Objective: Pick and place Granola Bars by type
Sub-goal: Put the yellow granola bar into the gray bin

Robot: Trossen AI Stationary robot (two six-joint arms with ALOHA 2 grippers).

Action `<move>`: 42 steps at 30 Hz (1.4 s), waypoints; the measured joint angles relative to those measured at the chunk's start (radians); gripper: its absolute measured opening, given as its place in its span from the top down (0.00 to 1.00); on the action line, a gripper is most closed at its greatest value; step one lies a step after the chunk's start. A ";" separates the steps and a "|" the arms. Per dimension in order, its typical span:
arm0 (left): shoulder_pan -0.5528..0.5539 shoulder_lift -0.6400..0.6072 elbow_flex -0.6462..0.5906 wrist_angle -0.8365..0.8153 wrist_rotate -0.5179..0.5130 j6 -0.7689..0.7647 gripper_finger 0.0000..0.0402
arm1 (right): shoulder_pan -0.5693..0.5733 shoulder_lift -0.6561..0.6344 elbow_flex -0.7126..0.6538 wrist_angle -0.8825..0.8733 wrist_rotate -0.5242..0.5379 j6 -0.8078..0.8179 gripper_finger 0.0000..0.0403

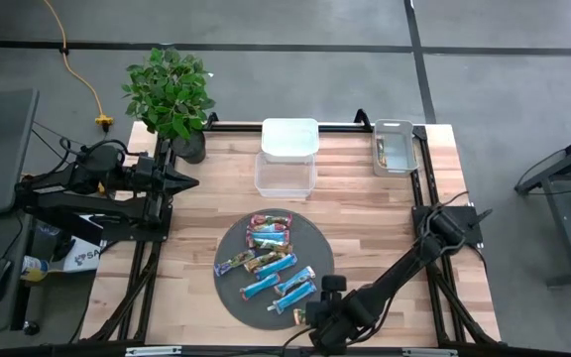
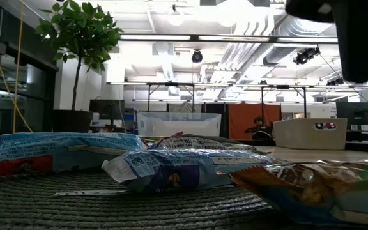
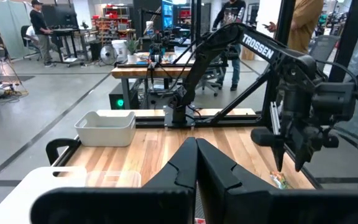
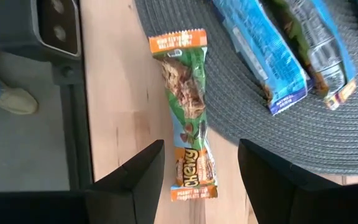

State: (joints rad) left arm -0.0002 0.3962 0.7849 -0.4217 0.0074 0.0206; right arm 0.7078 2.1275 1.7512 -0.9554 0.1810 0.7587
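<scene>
**A:** Starting at the left, why was the left gripper (image 1: 188, 181) parked out by the plant (image 1: 171, 91) instead of over the bars?

**B:** It looked to be waiting. Its fingers were pressed together with nothing between them, pointing across the table, well apart from everything it might disturb. That left the middle free for the other arm.

**A:** And the Granola Bars (image 1: 266, 260)?

**B:** Nearly all lay heaped on the round grey mat (image 1: 310, 238) in the middle of the table, blue, red-pink and tan-and-green wrappers mixed together. I judged the sorting had barely begun.

**A:** What were the containers for?

**B:** Behind the mat stood a clear bin (image 1: 285, 175) with a white lid (image 1: 289, 137) leaning at its back, and to the right a small grey bin (image 1: 395, 147). Probably one per type, though I couldn't tell what lay in the grey one.

**A:** And the right gripper (image 4: 201, 163)?

**B:** It hovered at the mat's near edge, jaws partly open, straddling a green-and-orange bar (image 4: 186, 118) without touching it. That bar lay half on the mat, half on bare wood, away from the pile, so it was the easiest single pick. The fingers stood either side of its narrow width, which I read as lining up for a clean pinch.
</scene>
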 joint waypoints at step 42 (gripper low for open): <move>0.000 0.000 0.000 0.000 0.000 0.000 1.00 | -0.003 0.089 0.000 0.056 -0.007 0.052 0.53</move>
State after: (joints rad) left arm -0.0004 0.3962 0.7849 -0.4217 0.0074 0.0206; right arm 0.7048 2.2165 1.7512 -0.8997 0.1738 0.8108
